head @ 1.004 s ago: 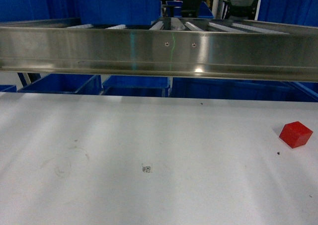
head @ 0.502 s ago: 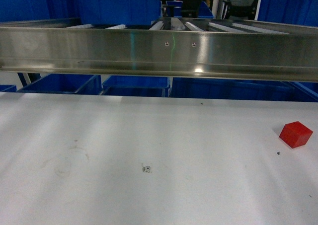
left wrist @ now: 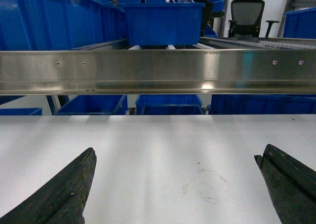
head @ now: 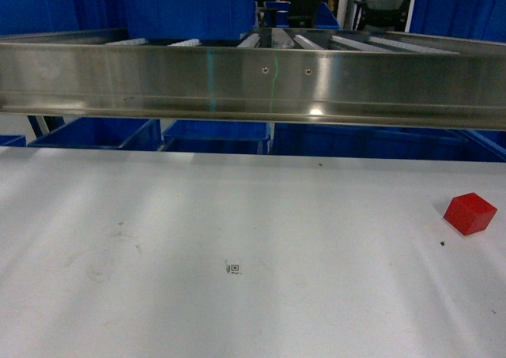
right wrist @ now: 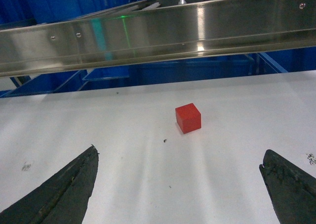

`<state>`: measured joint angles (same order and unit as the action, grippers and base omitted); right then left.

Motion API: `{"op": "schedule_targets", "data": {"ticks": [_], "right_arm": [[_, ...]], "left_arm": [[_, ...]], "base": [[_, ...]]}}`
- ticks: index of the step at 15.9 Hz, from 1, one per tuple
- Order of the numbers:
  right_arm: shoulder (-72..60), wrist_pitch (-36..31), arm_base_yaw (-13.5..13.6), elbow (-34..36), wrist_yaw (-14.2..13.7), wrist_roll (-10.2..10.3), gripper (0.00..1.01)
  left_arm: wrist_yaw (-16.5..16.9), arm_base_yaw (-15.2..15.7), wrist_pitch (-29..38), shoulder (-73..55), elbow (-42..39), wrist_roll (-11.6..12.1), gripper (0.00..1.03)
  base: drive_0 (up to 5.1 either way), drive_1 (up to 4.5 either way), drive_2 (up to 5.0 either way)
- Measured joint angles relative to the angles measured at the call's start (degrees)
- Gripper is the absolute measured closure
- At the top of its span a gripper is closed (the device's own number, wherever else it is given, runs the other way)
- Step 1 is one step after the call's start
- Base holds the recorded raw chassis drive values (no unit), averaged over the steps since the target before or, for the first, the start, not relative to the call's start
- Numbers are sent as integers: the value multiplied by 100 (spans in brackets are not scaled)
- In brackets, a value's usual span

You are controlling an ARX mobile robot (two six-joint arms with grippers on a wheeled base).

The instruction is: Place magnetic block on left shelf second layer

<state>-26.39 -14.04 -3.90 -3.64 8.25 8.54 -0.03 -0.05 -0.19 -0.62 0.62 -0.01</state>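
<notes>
White tabletop (head: 237, 216) fills the lower two thirds of the head view, marked by faint ring stains at left and a tiny printed square tag (head: 234, 269) near the middle. Stainless steel rail (head: 253, 85) spans the full width above the far edge, with roller tracks behind it. Blue plastic bins (head: 103, 133) sit beyond and below the rail, more of them stacked on top at left; a black office chair (left wrist: 247, 11) stands far back in the left wrist view.

Left gripper (left wrist: 173, 184): spread wide, two dark fingers (left wrist: 59, 194) at the bottom corners of its own view, only bare table between them, nothing held.

Right gripper (right wrist: 180, 184): likewise parted wide, dark fingertips (right wrist: 64, 189) at both lower corners, empty.

Magnetic block (head: 470, 212): small bright red cube, resting flat on the tabletop near the right edge in the head view, one corner turned toward the camera. In the right wrist view (right wrist: 188, 117), ahead of the parted fingers and well apart from them, roughly centred, a small dark speck (right wrist: 163, 141) just beside it on the near left.
</notes>
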Motion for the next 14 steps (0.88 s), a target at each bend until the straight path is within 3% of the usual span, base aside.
{"op": "schedule_targets", "data": {"ticks": [2,3,4,6,13,14], "right_arm": [[-2286,-1423,15,-911,81,87,3],[-3018,-1668,28,-1408,61,85,3],[-4496,-1580,179,-2583,-79,-37,3],[-5751,-1585,236,-3440,-260,-221,3],[-5807,-1558,234,-3423,-280,-280,3],[-5869,-1322,240,-3523,-111,-308,3]], "left_arm": [[2,0,4,0,0,2,5],[2,0,0,0,0,0,5],[2,0,0,0,0,0,5],[0,0,2,0,0,0,5],[2,0,0,0,0,0,5],[2,0,0,0,0,0,5]], "base": [[0,0,0],[0,0,0],[0,0,0],[0,0,0],[0,0,0],[0,0,0]]}}
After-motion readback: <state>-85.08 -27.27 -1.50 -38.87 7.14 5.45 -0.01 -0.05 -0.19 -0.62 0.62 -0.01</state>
